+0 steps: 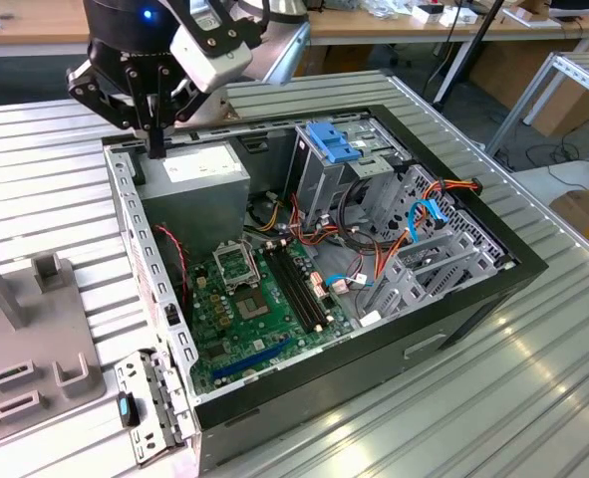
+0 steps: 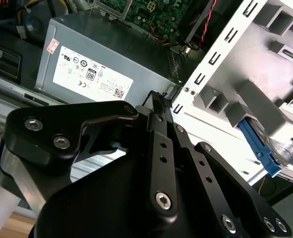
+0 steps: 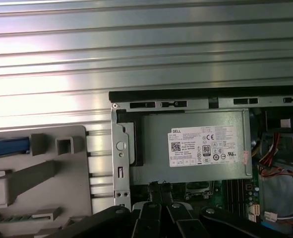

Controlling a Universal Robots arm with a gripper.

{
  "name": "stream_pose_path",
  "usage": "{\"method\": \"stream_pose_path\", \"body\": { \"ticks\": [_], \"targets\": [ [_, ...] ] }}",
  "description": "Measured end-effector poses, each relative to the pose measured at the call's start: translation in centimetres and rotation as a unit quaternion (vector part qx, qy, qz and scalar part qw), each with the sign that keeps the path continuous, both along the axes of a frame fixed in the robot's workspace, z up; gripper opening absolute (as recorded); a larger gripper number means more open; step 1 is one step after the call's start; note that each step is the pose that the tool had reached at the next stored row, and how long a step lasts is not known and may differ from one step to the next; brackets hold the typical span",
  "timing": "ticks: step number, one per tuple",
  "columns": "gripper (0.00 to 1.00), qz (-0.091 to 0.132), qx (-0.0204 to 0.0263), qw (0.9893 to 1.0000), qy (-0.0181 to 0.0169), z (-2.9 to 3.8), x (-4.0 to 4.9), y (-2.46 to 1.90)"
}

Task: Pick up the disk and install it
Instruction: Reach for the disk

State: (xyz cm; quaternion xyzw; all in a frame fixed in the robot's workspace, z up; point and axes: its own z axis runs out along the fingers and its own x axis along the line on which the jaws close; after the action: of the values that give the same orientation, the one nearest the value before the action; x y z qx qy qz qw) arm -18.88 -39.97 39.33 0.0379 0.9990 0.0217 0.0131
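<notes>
Exterior view: the black end effector (image 1: 156, 149) hung with its two fingers clenched together on nothing, just over the edge of the large grey metal power-supply box (image 1: 199, 177). The box sat inside the open black computer case (image 1: 304, 386) on the ribbed aluminium surface (image 1: 543, 398). In the second wrist view, the flat silver-grey disk (image 2: 286, 152) with a blue plastic rail lay well apart from the end effector. It was outside the case wall, on a pale grey plastic fixture (image 2: 265, 62).
</notes>
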Motion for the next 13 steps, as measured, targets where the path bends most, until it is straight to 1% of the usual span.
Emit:
{"method": "stream_pose_path", "body": {
  "ticks": [4, 13],
  "targets": [
    [0.11, 0.000, 0.0000, 1.0000, 0.0000, 0.00, -0.43, 0.00],
    [0.11, 0.000, 0.0000, 1.0000, 0.0000, 0.00, -1.91, 0.00]
  ]
}}
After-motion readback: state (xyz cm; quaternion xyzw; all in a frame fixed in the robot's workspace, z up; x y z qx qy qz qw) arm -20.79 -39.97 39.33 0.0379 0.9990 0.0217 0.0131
